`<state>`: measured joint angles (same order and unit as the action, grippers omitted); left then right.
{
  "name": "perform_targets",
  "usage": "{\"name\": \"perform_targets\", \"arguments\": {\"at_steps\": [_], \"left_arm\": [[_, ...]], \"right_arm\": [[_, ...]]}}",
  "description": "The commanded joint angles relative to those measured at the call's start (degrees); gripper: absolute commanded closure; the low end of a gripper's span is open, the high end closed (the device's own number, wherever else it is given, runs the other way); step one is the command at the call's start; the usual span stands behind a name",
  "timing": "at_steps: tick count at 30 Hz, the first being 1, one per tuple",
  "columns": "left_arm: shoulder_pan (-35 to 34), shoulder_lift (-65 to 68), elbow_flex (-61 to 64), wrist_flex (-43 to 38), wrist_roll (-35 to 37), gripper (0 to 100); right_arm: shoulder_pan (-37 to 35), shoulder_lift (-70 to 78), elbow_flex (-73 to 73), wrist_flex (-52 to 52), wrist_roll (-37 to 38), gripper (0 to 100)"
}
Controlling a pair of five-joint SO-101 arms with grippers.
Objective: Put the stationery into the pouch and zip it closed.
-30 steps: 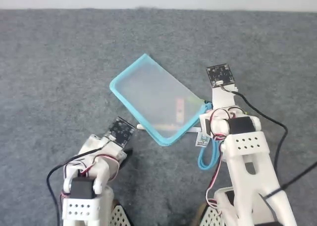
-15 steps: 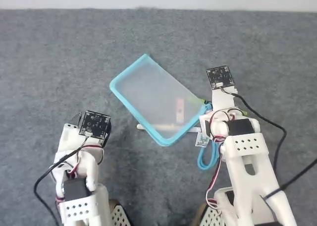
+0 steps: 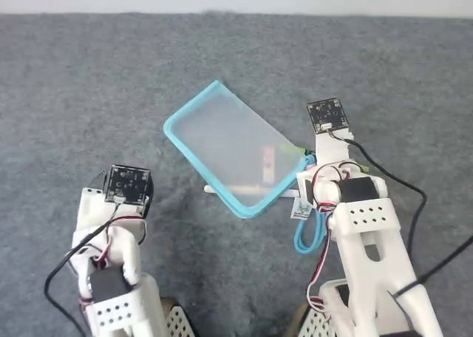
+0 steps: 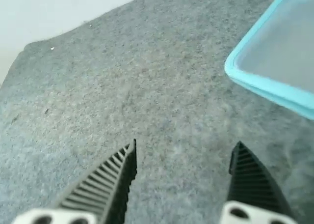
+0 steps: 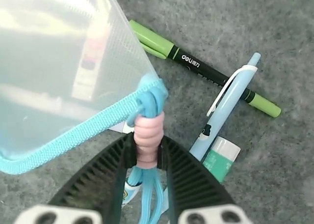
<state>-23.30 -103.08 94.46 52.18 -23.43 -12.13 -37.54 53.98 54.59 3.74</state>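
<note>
Right wrist view, right pincer (image 5: 146, 141) clamped (tight) on pouch strap (image 5: 147, 123), left pincer (image 4: 186, 144) wide

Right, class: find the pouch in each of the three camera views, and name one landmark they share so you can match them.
High view: the pouch lies tilted at mid-table, ahead of both arms.
Left wrist view: one rounded corner, off beyond the open left gripper.
Right wrist view: close up, its pink pull clamped in the right gripper.
Shared landmark: the turquoise edging round the pouch.
</note>
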Motion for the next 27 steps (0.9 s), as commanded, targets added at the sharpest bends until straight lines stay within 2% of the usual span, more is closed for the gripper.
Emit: {"name": "perform_targets", "arguments": {"at_steps": [1,5,11,18,22,27], "left_arm": [[2.29,-1.49,-8.92,4.04,3.78,71],[6.42,4.22,-14.46,6.95,5.71,71],[8.88,23.21,-25.01,4.48,10.55,71],[17.67,45.63,-41.89,3.96,21.19,71],[21.36,57.93,-47.69,-0.18,25.76,71],[23.47,68.04,-47.25,-7.74,28.48,71]], "right_arm": [[-0.57,-2.42,-0.35,-1.19,-0.35,99.1],[-0.57,-2.42,-0.35,-1.19,-0.35,99.1],[-0.57,-2.42,-0.26,-1.19,-0.35,99.1],[-0.57,-2.42,-0.26,-1.19,-0.35,99.1],[-0.57,-2.42,-0.26,-1.19,-0.35,99.1],[-0.57,-2.42,-0.18,-1.19,-0.35,99.1]]}}
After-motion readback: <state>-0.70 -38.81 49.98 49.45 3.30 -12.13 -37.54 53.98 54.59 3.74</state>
